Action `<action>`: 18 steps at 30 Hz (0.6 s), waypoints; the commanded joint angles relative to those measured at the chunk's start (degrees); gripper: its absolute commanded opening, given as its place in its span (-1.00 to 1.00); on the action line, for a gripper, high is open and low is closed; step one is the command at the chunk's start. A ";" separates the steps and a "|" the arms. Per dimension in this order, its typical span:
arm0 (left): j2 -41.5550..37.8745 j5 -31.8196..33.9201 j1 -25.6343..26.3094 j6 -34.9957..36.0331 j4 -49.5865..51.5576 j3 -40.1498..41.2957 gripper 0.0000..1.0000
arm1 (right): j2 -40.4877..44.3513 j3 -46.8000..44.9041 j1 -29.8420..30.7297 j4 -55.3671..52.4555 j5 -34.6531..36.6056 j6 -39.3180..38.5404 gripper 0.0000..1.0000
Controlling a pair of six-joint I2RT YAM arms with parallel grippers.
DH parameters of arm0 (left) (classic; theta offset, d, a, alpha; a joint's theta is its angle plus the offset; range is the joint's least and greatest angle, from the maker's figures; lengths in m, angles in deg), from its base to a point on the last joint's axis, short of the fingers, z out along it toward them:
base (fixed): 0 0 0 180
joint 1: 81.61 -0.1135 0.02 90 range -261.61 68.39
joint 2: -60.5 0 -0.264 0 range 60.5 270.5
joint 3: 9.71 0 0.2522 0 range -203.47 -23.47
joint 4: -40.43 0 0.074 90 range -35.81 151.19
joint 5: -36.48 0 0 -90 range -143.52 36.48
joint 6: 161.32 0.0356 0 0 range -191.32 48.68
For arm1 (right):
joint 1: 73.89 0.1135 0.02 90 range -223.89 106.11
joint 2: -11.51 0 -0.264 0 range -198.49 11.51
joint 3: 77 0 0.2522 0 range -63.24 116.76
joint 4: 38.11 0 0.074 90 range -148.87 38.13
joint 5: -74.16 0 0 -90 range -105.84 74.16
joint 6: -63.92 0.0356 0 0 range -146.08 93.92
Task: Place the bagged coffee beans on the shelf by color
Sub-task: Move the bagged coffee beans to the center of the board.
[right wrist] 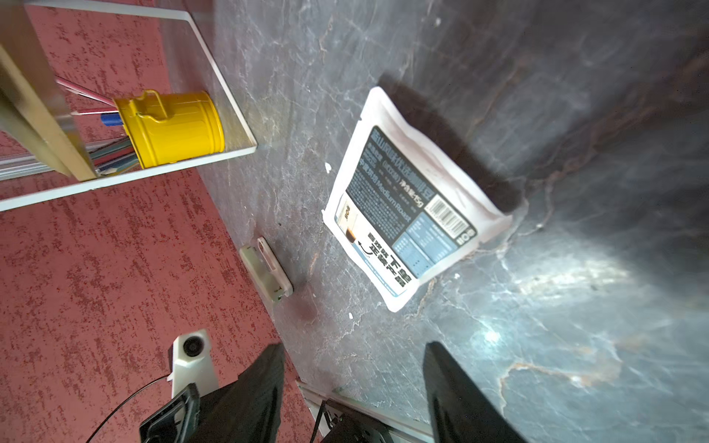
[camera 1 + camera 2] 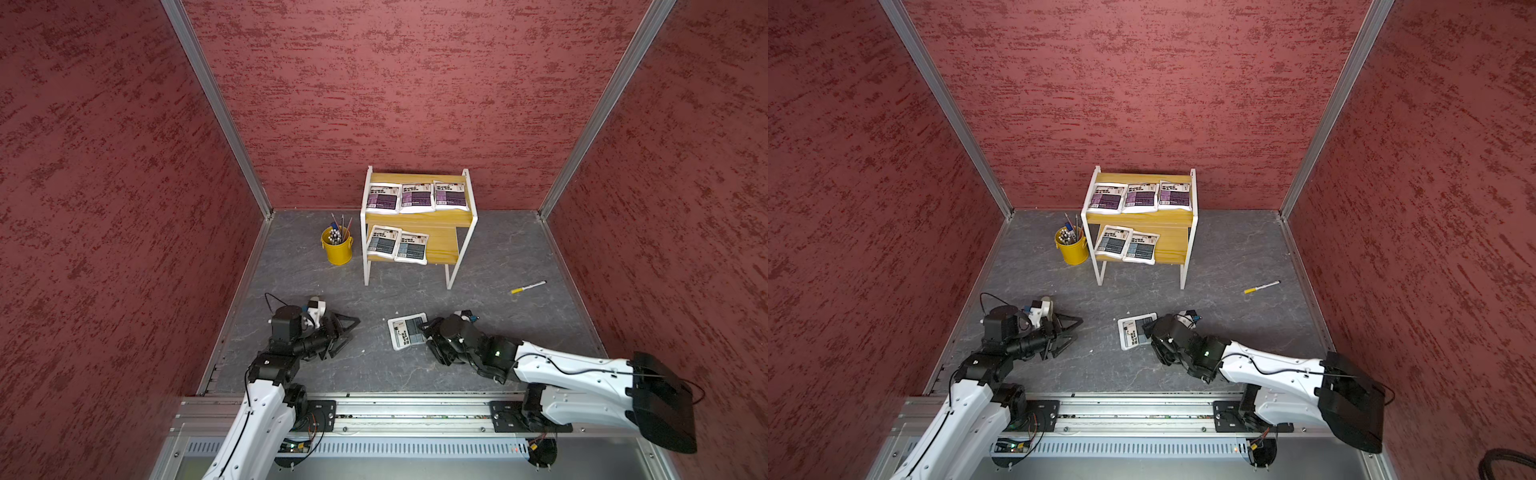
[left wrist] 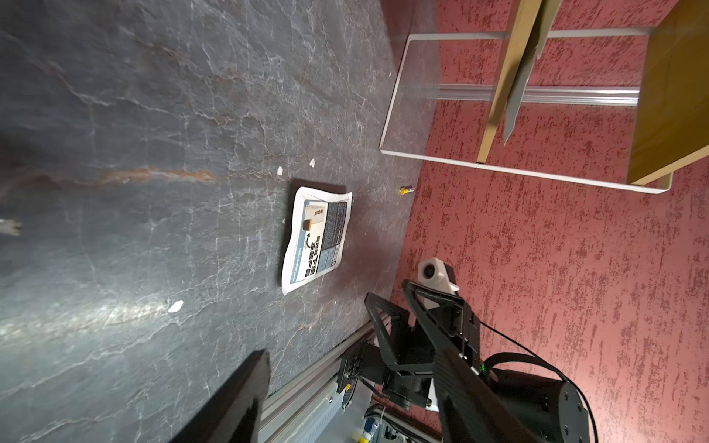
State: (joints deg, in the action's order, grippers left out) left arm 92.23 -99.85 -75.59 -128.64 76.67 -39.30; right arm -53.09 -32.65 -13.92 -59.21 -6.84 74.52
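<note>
The shelf (image 2: 442,249) stands at the 12 o'clock end of the grey tabletop (image 2: 291,282), against the red back wall. Three purple-labelled pouches (image 2: 417,198) lie side by side on its upper board. Two blue-grey pouches (image 2: 383,242) lie side by side on the lower board, toward its 9 o'clock end, leaving the 3 o'clock end bare. A yellow bucket (image 2: 337,249) full of pens sits just beside the shelf at its 9 o'clock. A marker (image 2: 528,286) lies on the tabletop at the shelf's 4 o'clock.

The sixth pouch (image 2: 405,332) – blue-grey label up – lies flat on the tabletop at the shelf's 6 o'clock, well apart from it.

The right gripper (image 1: 355,347) is at this pouch's 3 o'clock, low over the tabletop. Its jaws are spread with nothing between them, and in the right wrist view the pouch lies ahead of the fingertips, not touched.

The left gripper (image 2: 347,336) sits at the pouch's 9 o'clock, apart from it – jaws wide, holding nothing.
</note>
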 commanded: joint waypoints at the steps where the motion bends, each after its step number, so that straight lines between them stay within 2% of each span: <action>1: -0.02 1.03 3.31 -1.79 -2.11 1.67 0.42 | 2.00 -0.32 -3.53 -5.81 1.61 -7.65 0.24; 8: 4.29 10.39 18.22 -9.09 -11.89 5.09 0.43 | 0.14 -3.67 -14.43 0.22 -7.12 -17.40 0.26; 12: 10.02 11.30 21.67 -10.74 -18.11 5.96 0.43 | -5.31 -3.14 -20.06 3.63 -14.56 -23.01 0.26; 18: 16.42 11.50 23.42 -11.54 -24.34 5.53 0.45 | -13.25 5.23 -21.12 0.42 -17.98 -32.65 0.27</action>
State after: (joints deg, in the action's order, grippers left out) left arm 107.07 -89.68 -52.93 -139.03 58.66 -33.64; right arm -64.30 -31.60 -34.71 -59.03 -21.09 49.03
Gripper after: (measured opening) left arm 0.722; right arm 0.632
